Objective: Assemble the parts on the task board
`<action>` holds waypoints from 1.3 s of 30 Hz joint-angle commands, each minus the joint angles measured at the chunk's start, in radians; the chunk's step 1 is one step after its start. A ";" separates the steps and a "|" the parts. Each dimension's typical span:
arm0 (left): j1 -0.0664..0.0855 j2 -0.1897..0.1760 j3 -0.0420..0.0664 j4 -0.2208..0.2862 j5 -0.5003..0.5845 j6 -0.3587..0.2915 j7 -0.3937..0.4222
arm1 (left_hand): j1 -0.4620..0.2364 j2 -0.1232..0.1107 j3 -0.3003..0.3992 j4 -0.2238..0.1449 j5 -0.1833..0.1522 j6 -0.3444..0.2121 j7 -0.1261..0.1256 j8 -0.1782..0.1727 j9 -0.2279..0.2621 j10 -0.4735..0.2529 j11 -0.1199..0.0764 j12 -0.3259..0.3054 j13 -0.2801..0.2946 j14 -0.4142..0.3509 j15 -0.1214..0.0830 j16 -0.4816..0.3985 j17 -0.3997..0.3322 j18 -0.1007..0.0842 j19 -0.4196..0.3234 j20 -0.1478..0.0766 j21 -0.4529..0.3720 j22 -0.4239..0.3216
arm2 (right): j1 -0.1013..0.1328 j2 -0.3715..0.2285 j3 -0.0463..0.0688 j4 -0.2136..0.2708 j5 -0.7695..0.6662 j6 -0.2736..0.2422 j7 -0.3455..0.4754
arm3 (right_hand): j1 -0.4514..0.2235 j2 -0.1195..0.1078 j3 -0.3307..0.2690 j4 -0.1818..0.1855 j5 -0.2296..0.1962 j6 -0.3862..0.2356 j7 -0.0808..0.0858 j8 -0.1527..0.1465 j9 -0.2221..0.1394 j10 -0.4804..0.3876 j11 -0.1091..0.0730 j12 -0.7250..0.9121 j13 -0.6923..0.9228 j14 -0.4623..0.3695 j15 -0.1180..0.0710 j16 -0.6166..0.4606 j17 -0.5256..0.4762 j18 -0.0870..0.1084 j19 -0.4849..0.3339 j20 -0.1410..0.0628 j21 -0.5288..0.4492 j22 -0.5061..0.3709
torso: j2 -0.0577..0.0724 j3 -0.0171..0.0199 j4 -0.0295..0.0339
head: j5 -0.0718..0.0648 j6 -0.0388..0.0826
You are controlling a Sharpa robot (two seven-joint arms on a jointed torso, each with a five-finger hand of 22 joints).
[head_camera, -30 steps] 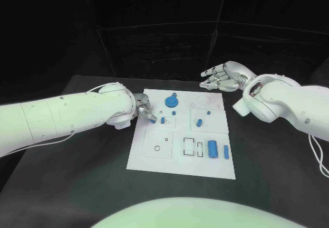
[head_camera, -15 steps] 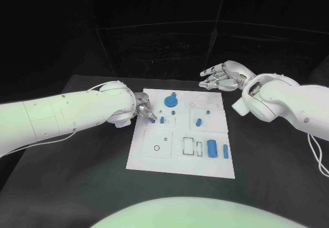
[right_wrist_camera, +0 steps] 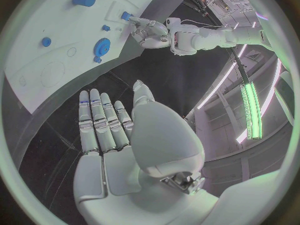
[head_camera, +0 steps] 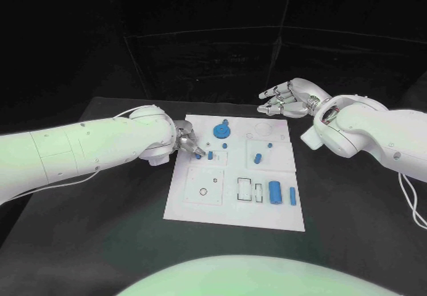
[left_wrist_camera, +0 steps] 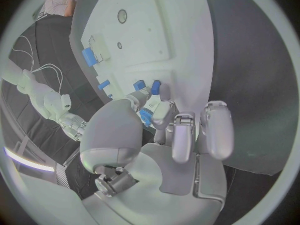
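The white task board [head_camera: 203, 211] lies mid-table. My left hand [head_camera: 185, 140] rests at the board's left edge, its thumb and a finger pinching a small blue part [left_wrist_camera: 145, 117] down at the board. Two more small blue parts [left_wrist_camera: 155, 87] lie just past the fingertips. My right hand [head_camera: 286, 98] hovers above the board's far right corner, fingers spread, holding nothing. A round blue part [head_camera: 221, 131] sits at the far middle. A blue cylinder [head_camera: 276, 193] and a thin blue pin [head_camera: 293, 196] lie at the near right.
Another blue part [head_camera: 258, 158] and a tiny one [head_camera: 268, 147] lie right of centre. A square plate with a round hole [head_camera: 203, 192] and rectangular slots [head_camera: 250, 190] sit on the near half. Black table [head_camera: 107, 216] surrounds the board.
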 commanded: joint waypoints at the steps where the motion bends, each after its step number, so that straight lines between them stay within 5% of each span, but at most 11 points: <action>1: 0.000 0.000 -0.001 -0.002 -0.006 0.013 -0.017 | -0.014 0.005 -0.026 0.013 -0.003 0.005 0.003 -0.007 -0.001 -0.001 -0.005 0.006 0.001 0.107 -0.007 0.003 0.263 -0.005 0.003 -0.004 -0.002 0.074 | 0.002 0.001 0.001 0.002 0.002 0.003 0.008 | -0.009 -0.003 0.000 -0.007 -0.006 0.007 0.092 0.002 0.002 0.006 -0.001 -0.005 -0.001 -0.009 0.001 -0.003 -0.001 -0.001 -0.001 0.002 -0.003 -0.001 | 0.000 0.0003 0.0002 | 0.001 -0.001; 18: 0.000 0.002 -0.001 -0.008 -0.007 -0.003 -0.018 | -0.021 0.017 -0.136 0.069 -0.002 0.011 0.004 -0.011 -0.002 0.000 -0.005 0.010 0.005 0.107 -0.007 0.003 0.263 -0.005 0.005 -0.005 -0.003 0.079 | 0.002 0.001 0.001 0.001 0.002 0.002 0.007 | -0.011 -0.003 -0.001 -0.008 -0.006 0.005 0.092 0.002 0.001 0.007 0.000 -0.006 -0.001 -0.010 0.001 -0.003 -0.001 -0.001 -0.001 0.002 -0.005 -0.002 | 0.000 -0.0002 0.0000 | -0.001 -0.002; 27: 0.000 -0.017 0.000 0.009 0.007 -0.100 0.030 | -0.043 0.013 -0.273 0.153 -0.019 0.010 0.003 -0.016 -0.001 -0.003 -0.005 0.007 0.002 0.107 -0.007 0.003 0.263 -0.003 0.002 -0.005 -0.012 0.075 | 0.002 0.003 0.001 -0.001 0.002 0.002 0.008 | -0.011 -0.003 -0.001 -0.008 -0.006 0.005 0.093 0.002 0.001 0.007 0.000 -0.006 -0.001 -0.010 0.001 -0.003 -0.001 -0.001 -0.001 0.002 -0.005 -0.002 | -0.001 -0.0007 0.0011 | -0.004 -0.001; 30: 0.000 -0.029 0.000 0.020 0.043 -0.169 0.066 | -0.031 0.015 -0.315 0.179 -0.028 -0.021 0.015 -0.031 -0.007 -0.042 0.004 -0.047 -0.059 0.107 -0.002 0.003 0.263 0.006 -0.018 -0.002 -0.051 0.044 | 0.002 0.003 0.001 -0.002 0.002 0.002 0.008 | -0.012 -0.003 -0.001 -0.008 -0.006 0.005 0.093 0.002 0.001 0.006 0.000 -0.007 -0.001 -0.011 0.002 -0.003 -0.001 -0.001 -0.001 0.002 -0.006 -0.003 | -0.001 -0.0005 0.0011 | -0.006 0.002; 35: 0.005 -0.050 0.001 0.037 0.176 -0.292 0.197 | -0.017 0.036 -0.385 0.189 -0.024 -0.093 0.049 -0.075 -0.029 -0.183 0.034 -0.244 -0.277 0.102 0.021 -0.008 0.243 0.021 -0.054 0.016 -0.122 -0.011 | 0.002 0.004 0.001 -0.005 0.002 0.002 0.009 | -0.012 -0.003 -0.001 -0.008 -0.006 0.005 0.093 0.002 0.001 0.006 0.000 -0.007 -0.001 -0.011 0.002 -0.003 -0.001 -0.001 -0.001 0.002 -0.006 -0.003 | -0.001 0.0003 0.0011 | -0.007 0.002; 36: 0.006 -0.052 0.001 0.037 0.207 -0.309 0.226 | -0.025 0.049 -0.401 0.184 -0.024 -0.116 0.060 -0.087 -0.036 -0.255 0.044 -0.331 -0.369 0.078 0.031 -0.055 0.167 0.042 -0.107 0.023 -0.216 -0.087 | 0.002 0.004 0.001 -0.006 0.002 0.002 0.009 | -0.012 -0.003 -0.001 -0.008 -0.006 0.005 0.093 0.002 0.001 0.006 0.000 -0.007 -0.001 -0.011 0.002 -0.003 -0.001 -0.001 -0.001 0.002 -0.006 -0.003 | -0.001 0.0003 0.0008 | -0.006 0.002; 39: 0.010 -0.054 0.001 0.035 0.270 -0.346 0.310 | -0.023 0.073 -0.443 0.190 -0.023 -0.186 0.097 -0.107 -0.054 -0.349 0.079 -0.377 -0.408 0.022 0.060 -0.149 0.032 0.076 -0.213 0.052 -0.407 -0.233 | 0.002 0.004 0.001 -0.010 0.002 0.002 0.010 | -0.012 -0.003 -0.001 -0.008 -0.006 0.005 0.093 0.002 0.001 0.006 0.000 -0.007 -0.001 -0.011 0.002 -0.003 -0.001 -0.001 -0.001 0.002 -0.006 -0.003 | -0.001 -0.0012 0.0018 | -0.007 0.004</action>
